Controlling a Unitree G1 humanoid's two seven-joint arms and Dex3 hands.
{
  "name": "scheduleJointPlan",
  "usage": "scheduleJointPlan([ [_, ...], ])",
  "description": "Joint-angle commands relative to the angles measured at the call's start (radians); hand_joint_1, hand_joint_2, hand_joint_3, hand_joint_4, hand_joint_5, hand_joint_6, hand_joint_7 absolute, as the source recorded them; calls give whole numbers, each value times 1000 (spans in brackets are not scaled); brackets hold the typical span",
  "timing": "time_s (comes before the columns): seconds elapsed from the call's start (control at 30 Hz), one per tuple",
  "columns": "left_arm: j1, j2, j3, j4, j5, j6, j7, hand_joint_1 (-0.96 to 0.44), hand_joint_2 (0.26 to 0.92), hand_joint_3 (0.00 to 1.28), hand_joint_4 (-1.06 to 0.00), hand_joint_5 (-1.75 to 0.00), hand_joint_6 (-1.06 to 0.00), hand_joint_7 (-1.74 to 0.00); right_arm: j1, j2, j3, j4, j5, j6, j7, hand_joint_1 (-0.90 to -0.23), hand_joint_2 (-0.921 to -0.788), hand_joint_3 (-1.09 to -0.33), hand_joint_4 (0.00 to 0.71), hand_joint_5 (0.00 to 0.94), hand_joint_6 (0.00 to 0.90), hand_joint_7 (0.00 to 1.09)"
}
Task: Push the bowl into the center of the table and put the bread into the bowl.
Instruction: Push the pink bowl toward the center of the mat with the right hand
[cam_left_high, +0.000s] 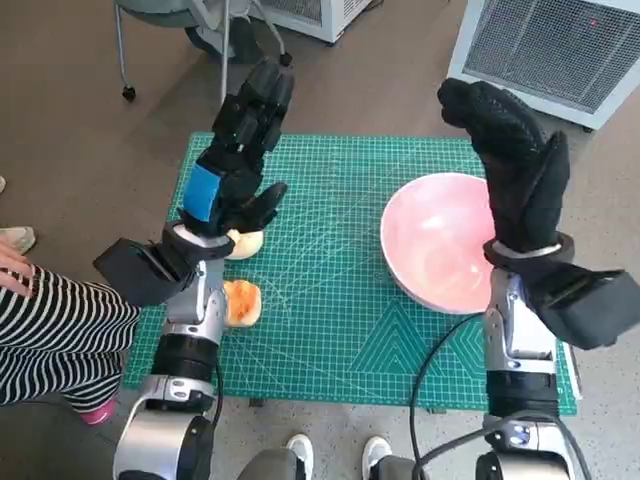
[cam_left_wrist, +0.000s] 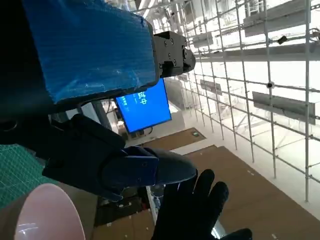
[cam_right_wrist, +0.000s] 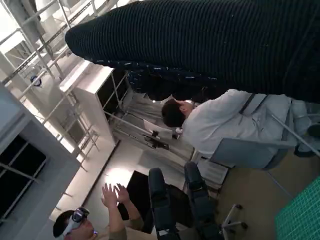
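A pink bowl (cam_left_high: 440, 240) stands on the right part of the green mat (cam_left_high: 330, 330), off the middle. Its rim also shows in the left wrist view as the bowl (cam_left_wrist: 47, 215). Two pieces of bread lie near the mat's left edge: a pale one (cam_left_high: 245, 243) and a browner one (cam_left_high: 241, 302) nearer me. My left hand (cam_left_high: 240, 150) is raised above the pale bread, fingers stretched out, holding nothing. Over the bowl's right side my gloved right hand (cam_left_high: 512, 160) is lifted, fingers slightly curled and empty. The right hand (cam_left_wrist: 195, 210) also appears in the left wrist view.
A person in a striped garment (cam_left_high: 55, 335) sits close at the table's left side, one hand on their leg. A wheeled chair (cam_left_high: 180, 20) and white cabinets (cam_left_high: 560, 45) stand beyond the far edge. Shoes (cam_left_high: 335, 455) show at the near edge. Two people (cam_right_wrist: 225, 125) appear in the right wrist view.
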Motion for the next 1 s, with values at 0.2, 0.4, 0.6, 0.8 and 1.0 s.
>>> scheduleJointPlan([
  [0.2, 4, 2, 6, 2, 2, -14, -1, -714, 921, 371, 1, 1, 1, -235, 48, -102, -134, 147, -4, -70, -44, -699, -921, -688, 145, 0, 38, 441],
  [0.4, 2, 1, 9, 17, 3, -18, 1, -718, 921, 371, 1, 1, 1, -235, 56, -139, -186, 238, -54, -101, -144, -686, -921, -732, 135, 0, 8, 439],
  [0.6, 0, -3, 10, 27, 6, -22, 4, -719, 921, 371, 1, 1, 1, -235, 49, -181, -229, 363, -54, -118, -187, -681, -921, -762, 122, 0, 0, 393],
  [0.8, -6, -2, 12, 41, 5, -27, 6, -718, 921, 371, 1, 1, 1, -234, 33, -207, -262, 496, -31, -119, -192, -691, -921, -764, 113, 0, -1, 365],
  [1.0, -10, -1, 12, 47, 6, -27, 8, -712, 921, 372, 1, 1, 0, -236, 15, -215, -293, 612, 4, -89, -170, -669, -921, -771, 102, 0, -1, 347],
])
